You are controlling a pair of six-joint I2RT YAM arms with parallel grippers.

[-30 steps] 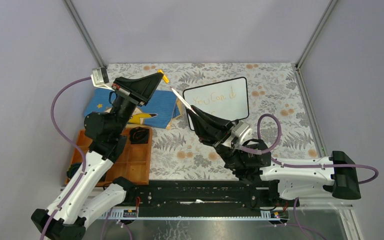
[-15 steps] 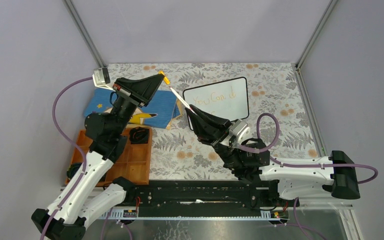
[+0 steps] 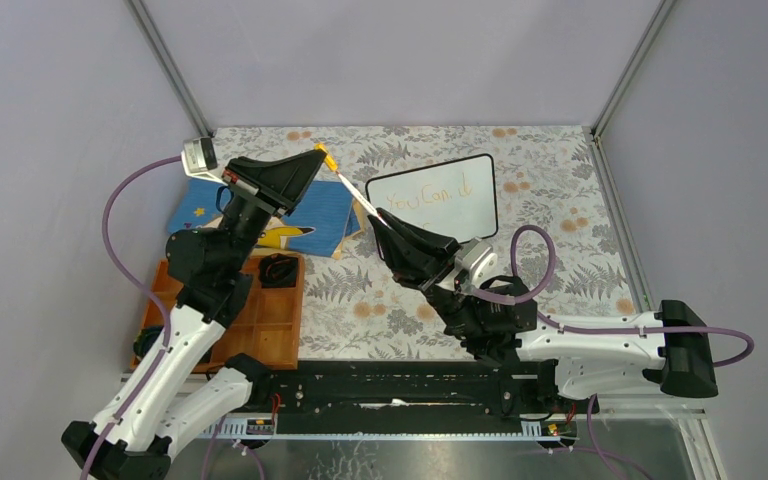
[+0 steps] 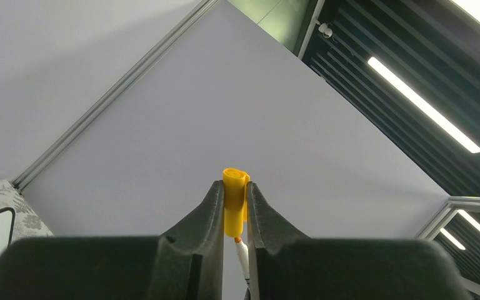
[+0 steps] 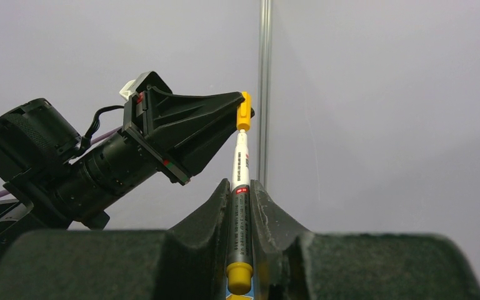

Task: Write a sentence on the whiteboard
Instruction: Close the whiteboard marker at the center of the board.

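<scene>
The bench (image 3: 560, 170) carries the whiteboard (image 3: 460, 215), which lies flat toward its far side, right of centre. The blue cloth (image 3: 325, 215) sits just left of the whiteboard.

The sentence (image 3: 428, 196) shows as thin orange handwriting across the upper part of the whiteboard. I read "You Can" and the start of another word there, and the top view is too small for me to make out anything lower down. Both arms are raised off the writing surface, so I judge the writing finished or nearly so, with the marker now being closed.

My right hand (image 5: 242, 187) hangs over the whiteboard's near-left corner, clenched on the barrel of the marker (image 5: 240, 162), which angles up and away to the left of the whiteboard. My left hand (image 4: 234, 187) is further left, above the cloth, its fingers pinched almost together on the yellow cap (image 4: 235, 200). The marker's nib sits right at the cap's mouth. As I read it, the cap is not fully seated, so what is left is to press the two together.
</scene>
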